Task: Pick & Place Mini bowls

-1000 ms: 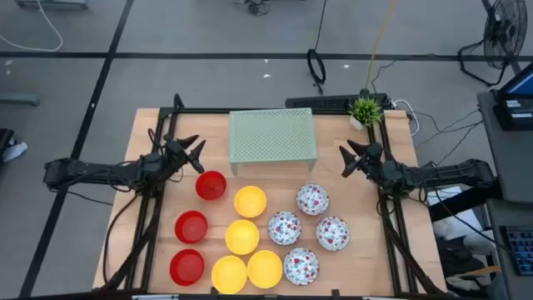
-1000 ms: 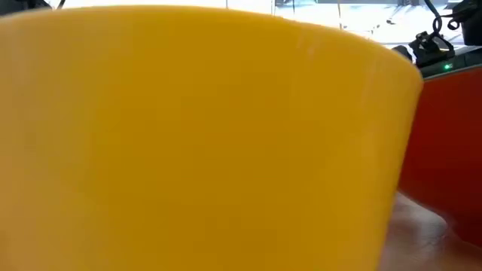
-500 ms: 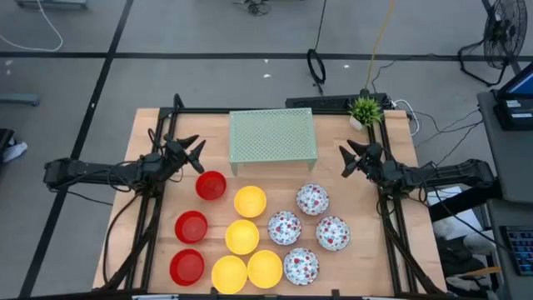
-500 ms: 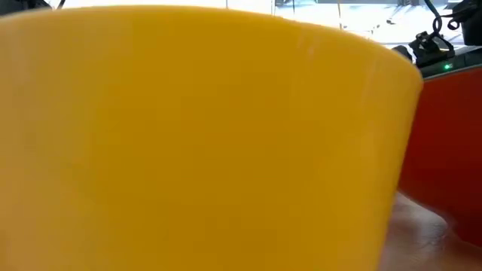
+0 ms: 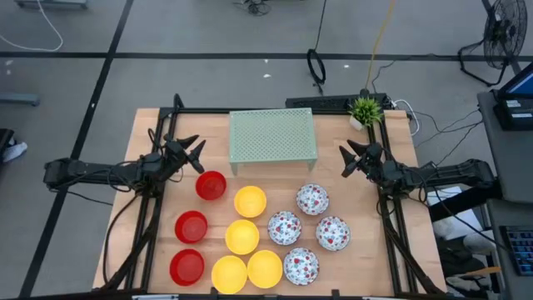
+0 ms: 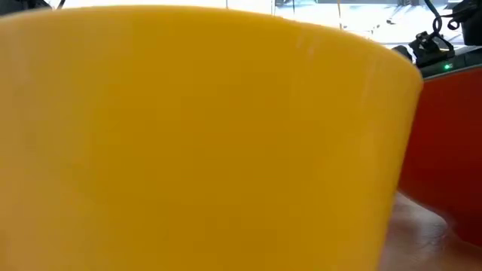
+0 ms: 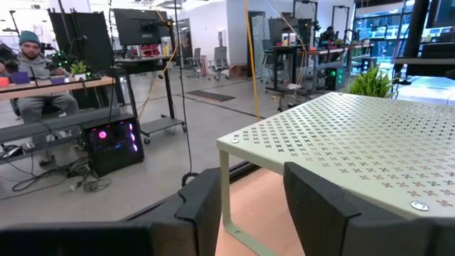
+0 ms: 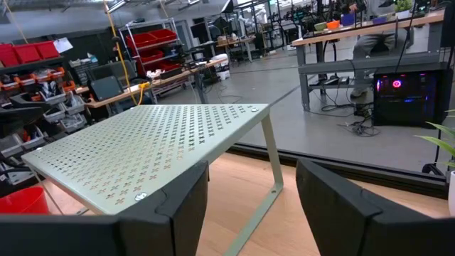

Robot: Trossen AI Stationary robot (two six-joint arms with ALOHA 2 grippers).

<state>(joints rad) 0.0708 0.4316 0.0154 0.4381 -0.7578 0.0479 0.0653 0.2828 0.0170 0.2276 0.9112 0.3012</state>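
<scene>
Near the table's front, the mini bowls stand on their bases in three groups. Three red ones (image 5: pixel 191 227) are on the left, several yellow ones (image 5: pixel 241 237) in the middle and several white floral ones (image 5: pixel 312 199) on the right. In the low view, one yellow bowl's wall (image 6: pixel 203 135) fills the picture, with a red bowl (image 6: pixel 444 143) beside it. My left gripper (image 5: pixel 197 154) hovers open at the far left, just beyond the farthest red bowl (image 5: pixel 211 185). My right gripper (image 5: pixel 346 158) hovers open at the far right. Both point level toward the pale green rack (image 5: pixel 273 135).
The pale green mesh rack (image 7: pixel 341 142) stands on thin legs at the table's far middle, between the two grippers. A small potted plant (image 5: pixel 365 108) sits at the far right corner. Black frame rails (image 5: pixel 150 225) run along both table sides. A person (image 7: pixel 35 71) sits at a desk beyond the table.
</scene>
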